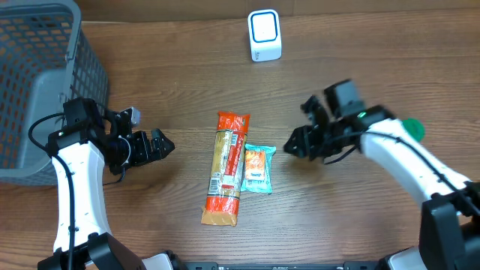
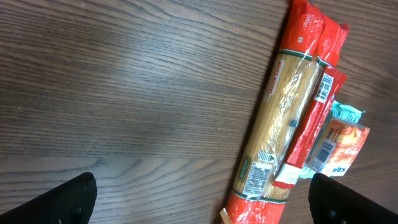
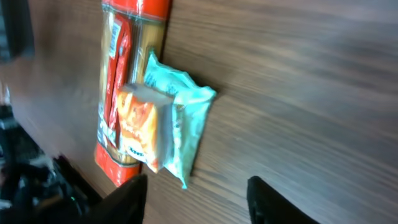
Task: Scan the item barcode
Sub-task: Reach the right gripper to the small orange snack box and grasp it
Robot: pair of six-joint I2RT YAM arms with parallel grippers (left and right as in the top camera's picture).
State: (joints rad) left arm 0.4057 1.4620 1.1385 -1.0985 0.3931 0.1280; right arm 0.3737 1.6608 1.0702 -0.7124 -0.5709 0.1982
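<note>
- Right end effector [image 1: 291, 148] hovers just beside the small teal snack pouch with an orange panel [image 1: 256, 169], fingers apart and pinching nothing. My left end effector [image 1: 166, 144] is spread wide and empty.
- That pouch lies flat on the wooden desk [image 1: 360, 217], against the long red-and-clear pasta packet [image 1: 226, 169], so I could nip both or shove the pouch.
- Its slick film may slip from a shallow pinch.
- My white scanner with a blue-rimmed window [image 1: 264, 35] stands well apart, and a poor grip could cover the barcode.
</note>
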